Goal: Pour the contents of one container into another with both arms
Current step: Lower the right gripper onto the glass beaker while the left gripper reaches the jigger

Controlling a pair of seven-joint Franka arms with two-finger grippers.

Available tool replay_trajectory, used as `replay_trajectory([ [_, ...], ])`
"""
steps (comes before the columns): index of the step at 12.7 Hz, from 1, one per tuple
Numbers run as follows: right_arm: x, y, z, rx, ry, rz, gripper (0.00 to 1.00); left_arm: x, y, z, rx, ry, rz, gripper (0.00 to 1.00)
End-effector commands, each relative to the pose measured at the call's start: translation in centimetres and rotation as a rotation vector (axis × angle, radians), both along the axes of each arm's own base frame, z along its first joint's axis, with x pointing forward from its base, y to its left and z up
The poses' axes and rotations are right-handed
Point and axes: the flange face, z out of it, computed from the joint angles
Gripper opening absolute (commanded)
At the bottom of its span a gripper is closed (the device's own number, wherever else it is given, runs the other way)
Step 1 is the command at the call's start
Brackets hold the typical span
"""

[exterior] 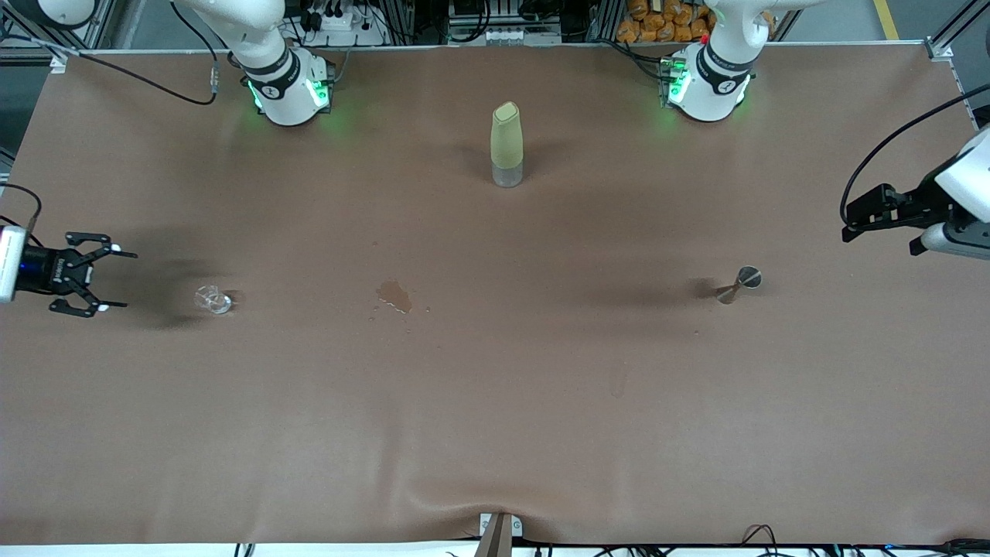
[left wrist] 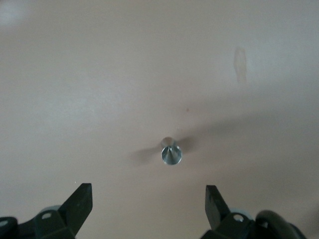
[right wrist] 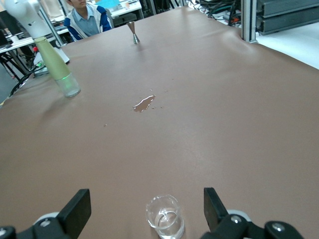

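Clear glass cup (right wrist: 165, 217): stood ahead of right gripper (exterior: 110, 279), fingers spread, empty.
Jigger (left wrist: 171, 152): upright ahead of left gripper (left wrist: 148, 201), fingers spread, empty.

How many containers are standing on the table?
3. A small glass cup near the right arm's end, a metal jigger near the left arm's end, and a tall green bottle between the arms' bases, farther from the front camera. None seem hidden.

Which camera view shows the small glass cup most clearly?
The right wrist view: the glass cup stands close up between the open right gripper's fingers, its rim and base clear. The front view shows the cup only as a faint small shape. The left wrist view does not show it.
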Motion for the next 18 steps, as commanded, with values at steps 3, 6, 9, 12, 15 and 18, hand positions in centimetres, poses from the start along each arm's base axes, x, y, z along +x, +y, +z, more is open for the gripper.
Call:
replay_trajectory([
  [3,-0.1,-0.1,-3.6,0.077,-0.027,-0.001,1.0,1.2,7.3,-6.9,-0.276,0.062,-0.242,1.0],
  [6,-1.4,-1.2,-7.7,0.15,0.001,-0.047,1.0,1.1,12.1,-12.6,-0.413,0.056,-0.465,1.0],
  [9,-1.7,-1.1,-10.5,0.198,-0.083,-0.039,1.0,0.8,16.2,-18.8,-0.57,0.008,-0.574,1.0],
  [12,-1.9,-0.4,-13.0,0.249,-0.115,-0.022,1.0,0.7,17.6,-25.2,-0.781,-0.097,-0.615,1.0],
  [15,-1.0,0.4,-14.7,0.268,-0.211,0.021,1.0,0.7,17.5,-29.8,-0.877,-0.163,-0.678,1.0],
  [18,-1.5,0.9,-17.0,0.284,-0.2,0.022,1.0,0.3,17.6,-33.2,-0.928,-0.201,-0.716,1.0],
])
